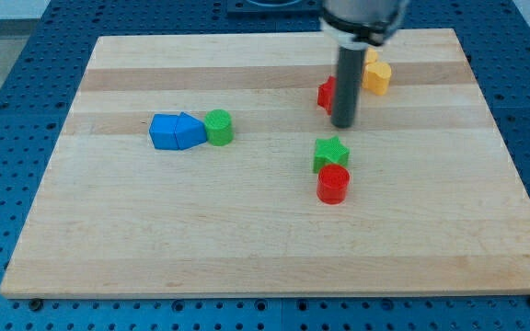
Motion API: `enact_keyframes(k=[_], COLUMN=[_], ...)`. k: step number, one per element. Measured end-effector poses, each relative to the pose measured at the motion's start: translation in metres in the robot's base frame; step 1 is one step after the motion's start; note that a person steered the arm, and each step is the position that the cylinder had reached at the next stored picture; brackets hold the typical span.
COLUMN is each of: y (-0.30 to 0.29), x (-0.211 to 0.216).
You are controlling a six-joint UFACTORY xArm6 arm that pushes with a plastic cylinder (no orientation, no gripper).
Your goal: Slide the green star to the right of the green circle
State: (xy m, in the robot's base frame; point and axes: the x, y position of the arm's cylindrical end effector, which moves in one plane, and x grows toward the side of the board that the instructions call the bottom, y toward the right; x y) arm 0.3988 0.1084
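**Colours on the board**

The board [247,239] is pale wood with lighter and darker lengthwise stripes, lying on a blue perforated surface [7,83]. My tip [343,125] ends a dark grey, almost black rod. Just below the tip toward the view's bottom sits the green star [331,153], bright green, with a red cylinder [333,184] touching its lower side. Beside the rod on the view's left shows a red block [326,94]; on its right, a yellow block [376,75]. Well to the tip's left, the green circle [218,127] touches the nearer of two blue blocks [177,131].
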Motion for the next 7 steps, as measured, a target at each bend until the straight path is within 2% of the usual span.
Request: enact_keyframes(k=[1,2,5,7], y=[0.042,0.052,0.026,-0.002], x=[0.026,0.05,0.085,0.078])
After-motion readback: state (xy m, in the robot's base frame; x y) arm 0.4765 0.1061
